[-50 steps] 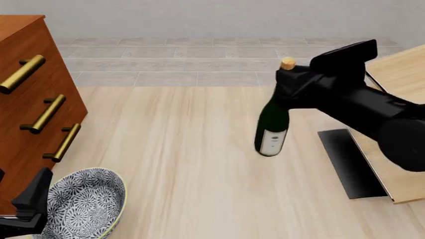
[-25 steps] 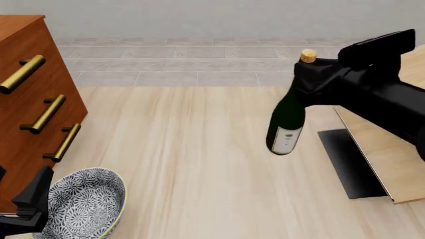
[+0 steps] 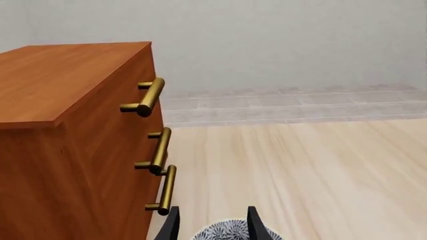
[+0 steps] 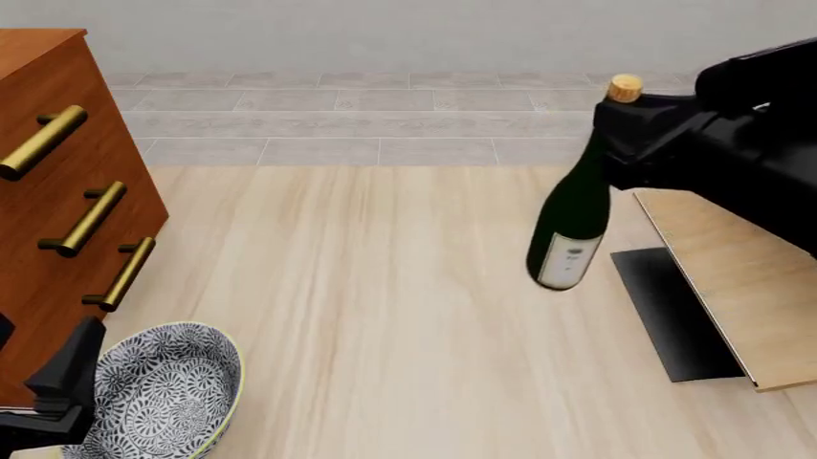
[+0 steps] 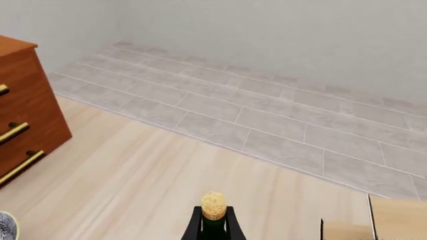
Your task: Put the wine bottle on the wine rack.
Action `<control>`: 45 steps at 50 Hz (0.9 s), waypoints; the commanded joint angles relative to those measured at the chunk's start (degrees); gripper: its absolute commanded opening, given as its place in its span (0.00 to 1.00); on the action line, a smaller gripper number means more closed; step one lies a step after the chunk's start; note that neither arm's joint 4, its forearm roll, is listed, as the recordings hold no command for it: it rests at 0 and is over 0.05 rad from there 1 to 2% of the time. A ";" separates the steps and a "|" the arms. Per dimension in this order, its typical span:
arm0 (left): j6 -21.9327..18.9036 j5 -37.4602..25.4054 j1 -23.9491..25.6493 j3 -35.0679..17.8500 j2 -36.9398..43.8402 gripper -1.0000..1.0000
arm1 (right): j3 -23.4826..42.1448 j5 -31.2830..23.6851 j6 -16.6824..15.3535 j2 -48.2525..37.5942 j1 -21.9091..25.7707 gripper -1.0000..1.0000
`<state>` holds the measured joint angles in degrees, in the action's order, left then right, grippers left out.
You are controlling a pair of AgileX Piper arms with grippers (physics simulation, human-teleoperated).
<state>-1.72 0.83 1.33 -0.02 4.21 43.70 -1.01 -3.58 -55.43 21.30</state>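
The dark green wine bottle [image 4: 571, 225] with tan cork and white label hangs in the air, tilted, base toward the lower left. My right gripper [image 4: 623, 134] is shut on its neck just under the cork. In the right wrist view the cork [image 5: 213, 205] shows between the two fingers [image 5: 230, 225]. The pale-wood wine rack [image 4: 734, 277] with its black base plate [image 4: 674, 311] stands at the right, just right of the bottle; its corner shows in the right wrist view [image 5: 397, 220]. My left gripper [image 4: 57, 387] rests low at the bottom left, open, its fingertips [image 3: 255, 222] apart over the bowl.
A reddish-brown drawer cabinet [image 4: 52, 201] with brass handles stands at the left, also in the left wrist view [image 3: 73, 125]. A blue-and-white patterned bowl [image 4: 166, 392] sits at the bottom left beside my left gripper. A grey tiled strip runs along the back.
My right gripper has lifted the bottle and carried it to the right, toward the rack; the bottle tilts more now. The left arm has not moved.
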 commanded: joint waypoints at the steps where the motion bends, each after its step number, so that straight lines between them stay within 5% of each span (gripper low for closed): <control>1: 0.00 0.24 0.14 0.00 0.33 1.00 | 1.87 -2.15 0.43 1.66 -0.93 0.00; 45: 0.16 1.14 0.60 -0.01 0.67 1.00 | 9.89 -14.13 -0.64 8.68 -8.93 0.00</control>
<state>-1.53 1.37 1.69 -0.02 4.45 50.81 -12.62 -4.42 -48.30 14.66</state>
